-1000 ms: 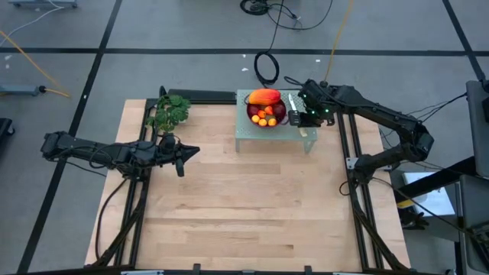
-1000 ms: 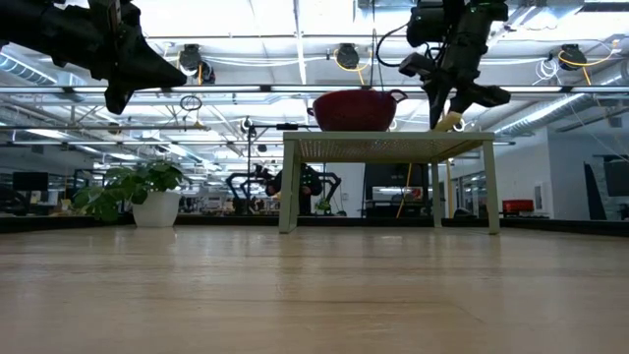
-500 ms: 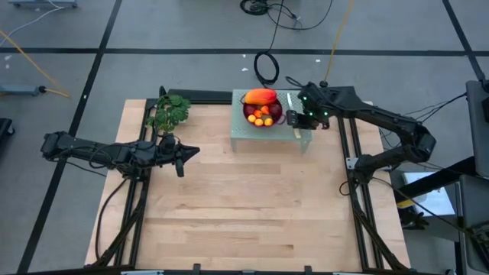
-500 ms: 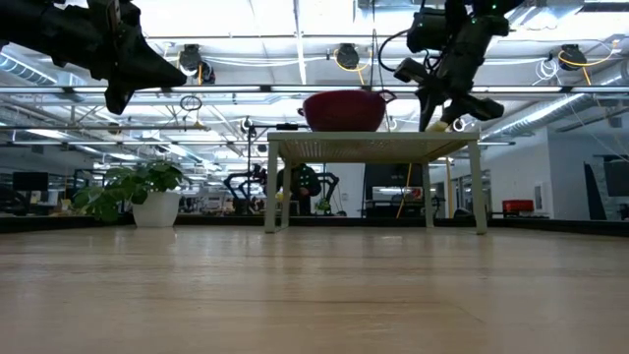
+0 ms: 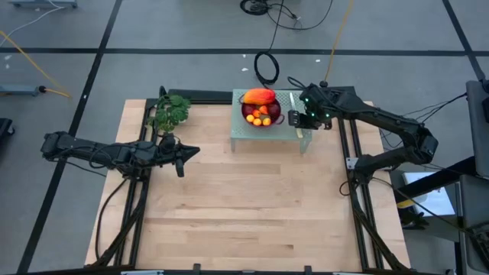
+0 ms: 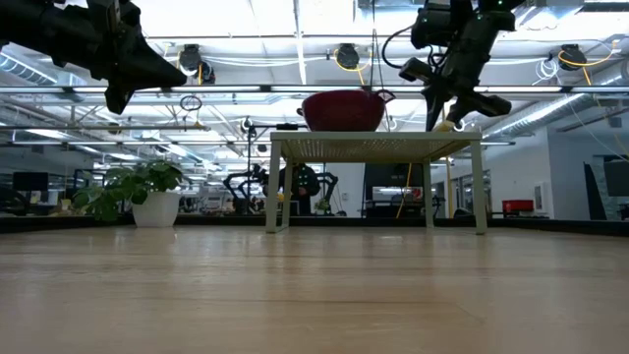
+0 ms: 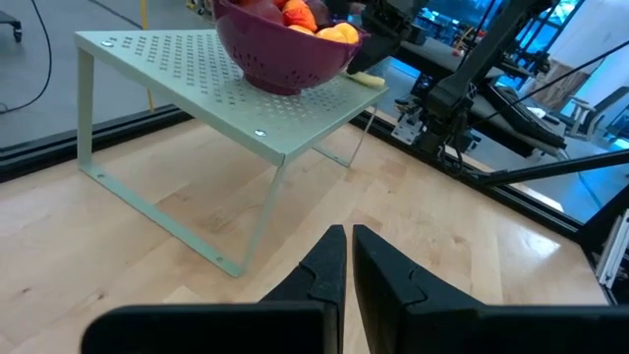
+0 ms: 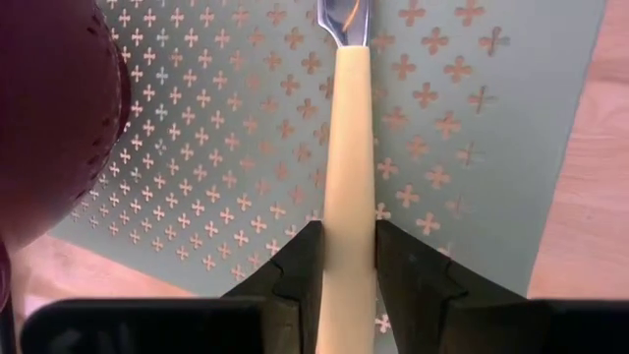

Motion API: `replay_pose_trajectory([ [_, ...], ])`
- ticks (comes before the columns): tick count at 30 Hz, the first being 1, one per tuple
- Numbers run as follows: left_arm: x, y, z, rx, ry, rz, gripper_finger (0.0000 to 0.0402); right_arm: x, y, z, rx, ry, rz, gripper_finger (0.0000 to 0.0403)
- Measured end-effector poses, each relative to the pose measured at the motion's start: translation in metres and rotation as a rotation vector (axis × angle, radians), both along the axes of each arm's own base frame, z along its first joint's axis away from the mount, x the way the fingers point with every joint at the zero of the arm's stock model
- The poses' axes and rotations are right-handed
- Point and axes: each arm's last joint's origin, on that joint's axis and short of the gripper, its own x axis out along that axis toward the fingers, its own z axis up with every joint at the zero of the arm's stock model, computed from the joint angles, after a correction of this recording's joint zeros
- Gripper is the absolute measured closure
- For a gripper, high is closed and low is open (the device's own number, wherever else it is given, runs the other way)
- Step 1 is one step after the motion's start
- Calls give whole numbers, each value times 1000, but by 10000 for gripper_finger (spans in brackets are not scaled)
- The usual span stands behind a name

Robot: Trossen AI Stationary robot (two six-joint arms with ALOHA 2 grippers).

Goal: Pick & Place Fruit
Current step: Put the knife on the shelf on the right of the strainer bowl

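The left gripper [image 5: 180, 158] hovers over the tabletop's left side, fingers pressed together with nothing between them, as only its wrist view shows. The fruit [image 5: 261, 107] sits in a purple bowl [image 7: 280, 54] on a perforated green stand [image 5: 248, 131] at the far edge. The right gripper [image 8: 344, 258] has its fingers around the handle of the yellow-handled knife [image 8: 346, 157] on the stand, not yet closed on it. The low view alone shows the room's ceiling lights; the high view shows the potted plant [image 6: 138, 192] too.

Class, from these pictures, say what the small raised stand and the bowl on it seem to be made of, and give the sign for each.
Stand: probably thin sheet metal, painted matte pale green; punched with rows of small holes, on slim bent legs.
Bowl: likely moulded plastic, dark purple-red, slightly glossy; its wall is perforated like a colander.
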Motion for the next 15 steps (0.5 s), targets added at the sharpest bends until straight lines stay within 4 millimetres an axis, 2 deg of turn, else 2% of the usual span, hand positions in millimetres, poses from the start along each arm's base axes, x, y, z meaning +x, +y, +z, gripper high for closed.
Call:
replay_pose_trajectory([
  [15, 0, 0, 0, -11, -4, 4, 380, 5, -3, 3, -41, -58, 15, 313],
])
